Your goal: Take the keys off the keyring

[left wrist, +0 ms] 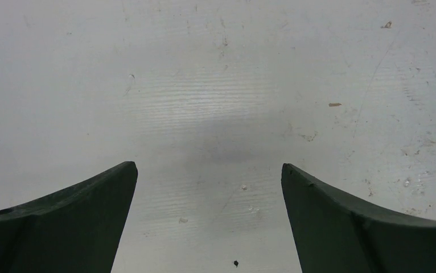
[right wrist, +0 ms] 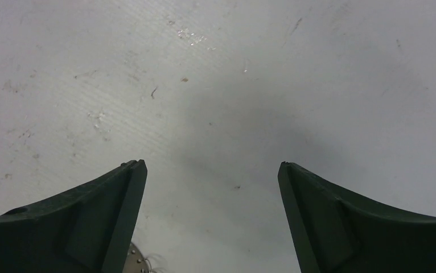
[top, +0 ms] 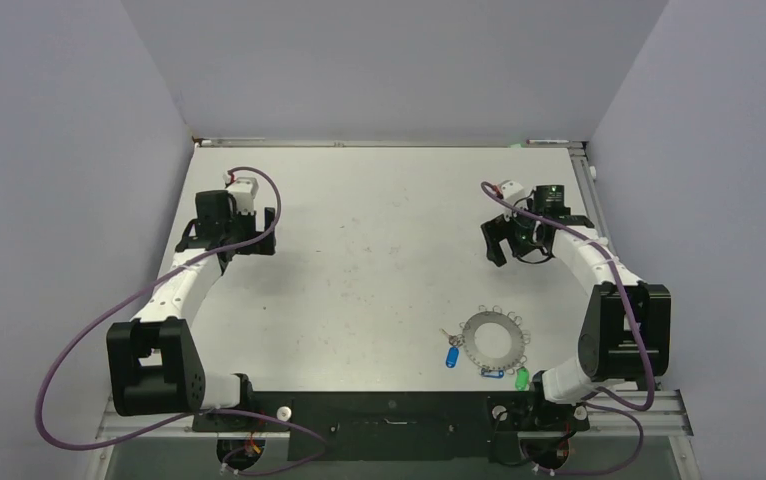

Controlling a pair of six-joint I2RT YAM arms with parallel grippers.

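The keyring (top: 492, 339) is a flat silver disc with a wide hole and small wire loops round its rim, lying on the table at the near right. A blue key (top: 452, 355) hangs off its left side, another blue key (top: 494, 374) lies at its near rim and a green key (top: 521, 379) at its near right. My right gripper (top: 508, 240) is open and empty, well beyond the ring; the ring's rim (right wrist: 134, 263) shows at the bottom of the right wrist view. My left gripper (top: 259, 232) is open and empty at the far left over bare table.
The white table (top: 379, 250) is walled by grey panels at the back and both sides. Purple cables loop beside each arm. The right arm's elbow (top: 624, 330) stands just right of the keyring.
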